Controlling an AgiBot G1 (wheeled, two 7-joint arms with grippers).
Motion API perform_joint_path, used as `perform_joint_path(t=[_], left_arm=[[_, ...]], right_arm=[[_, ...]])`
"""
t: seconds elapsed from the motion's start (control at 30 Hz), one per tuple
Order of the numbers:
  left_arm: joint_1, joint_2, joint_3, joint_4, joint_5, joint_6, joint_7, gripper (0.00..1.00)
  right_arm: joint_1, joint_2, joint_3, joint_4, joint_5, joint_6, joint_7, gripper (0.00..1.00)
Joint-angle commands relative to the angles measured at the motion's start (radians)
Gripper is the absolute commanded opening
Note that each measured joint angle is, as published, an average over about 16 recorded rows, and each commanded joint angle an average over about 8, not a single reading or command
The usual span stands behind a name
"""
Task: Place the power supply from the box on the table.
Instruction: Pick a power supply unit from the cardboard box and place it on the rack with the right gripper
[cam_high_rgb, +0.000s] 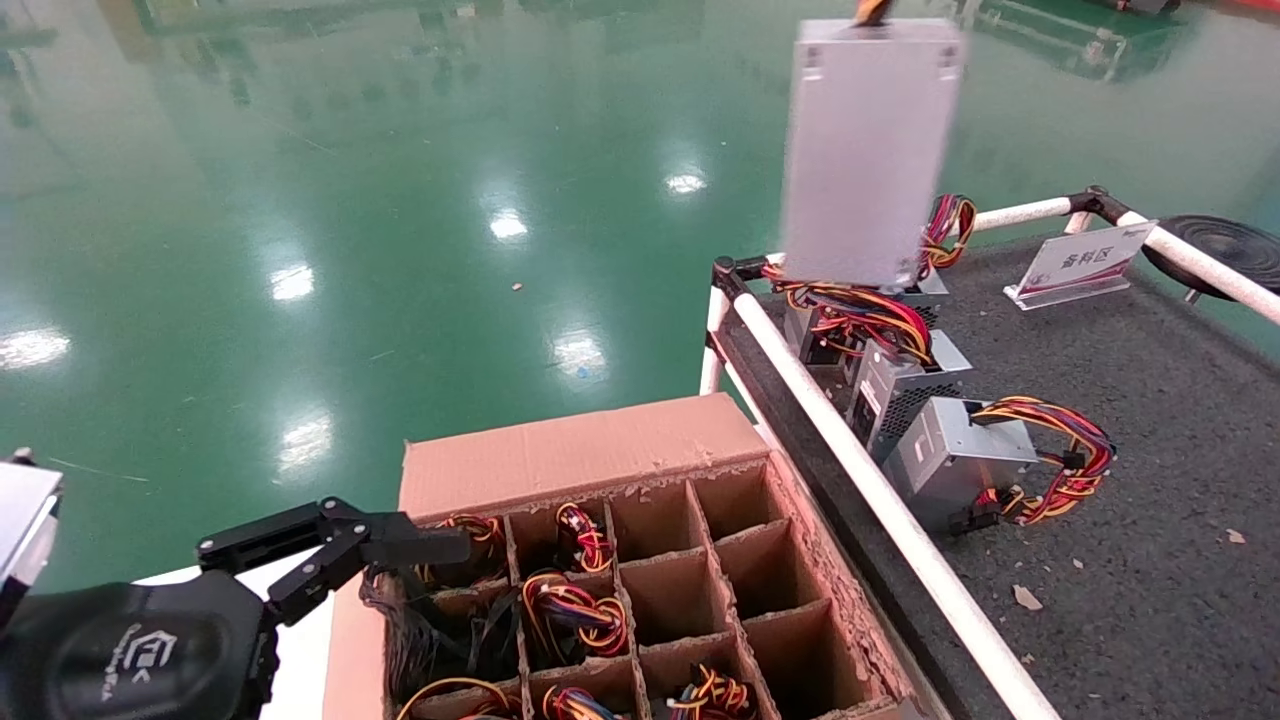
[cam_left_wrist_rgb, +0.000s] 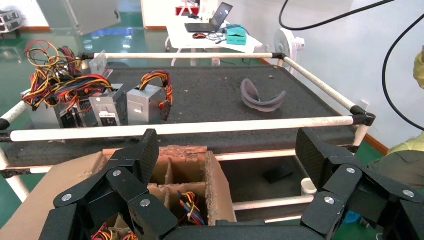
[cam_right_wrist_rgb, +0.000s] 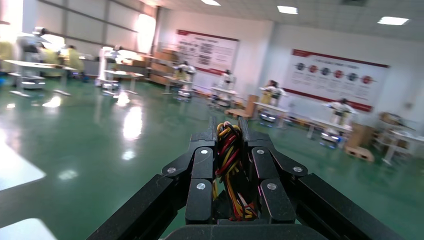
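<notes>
Four power supplies (cam_high_rgb: 905, 385) already lie in a row on the table (cam_high_rgb: 1150, 480) just inside its near white rail (cam_high_rgb: 880, 495), their red, yellow and orange wire bundles spilling out. A fifth power supply (cam_high_rgb: 868, 150) hangs high above them at about one o'clock in the head view, plain silver face toward the camera, the wires above it cut off by the frame edge. The right gripper (cam_right_wrist_rgb: 229, 136) is clamped on that unit's wire bundle (cam_right_wrist_rgb: 227, 165), the strands pinched between both fingers; the case itself is hidden from the right wrist view.

A white placard (cam_high_rgb: 1080, 262) with a red stripe stands at two o'clock on the table; its large printed characters read 备料区. A black disc (cam_high_rgb: 1225, 250) lies past the far rail, partly cut off. The felt to the right of the row is open, with only small cardboard scraps (cam_high_rgb: 1027, 597).

The box (cam_high_rgb: 640, 560) sits at six o'clock, hard against the table rail, its grid edges ragged; several right-hand cells are empty, the left ones hold wires. The left gripper (cam_left_wrist_rgb: 227, 165) hovers over the box's left edge with fingers spread wide apart, holding nothing. A logo on the left wrist housing (cam_high_rgb: 130, 650) is blurred.
</notes>
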Motion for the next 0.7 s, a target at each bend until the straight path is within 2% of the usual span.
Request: perform_joint_path(t=[0.03,0.33,0.6,0.7], left_arm=[[0.0,0.0,0.0,0.0,0.0,0.0,0.0,1.0],[0.0,0.0,0.0,0.0,0.0,0.0,0.0,1.0],[0.0,0.0,0.0,0.0,0.0,0.0,0.0,1.0],[0.0,0.0,0.0,0.0,0.0,0.0,0.0,1.0]], right_arm=[[0.013,0.016,0.0,-0.026,-0.005,0.004,-0.012,0.0],[0.044,0.082,-0.004,-0.138,-0.024,0.055,-0.069,0.0],[0.05,0.113,-0.006,-0.215,-0.033,0.204,-0.116,0.0],[0.039,0.124,-0.006,-0.234,-0.034,0.238,-0.126,0.0]])
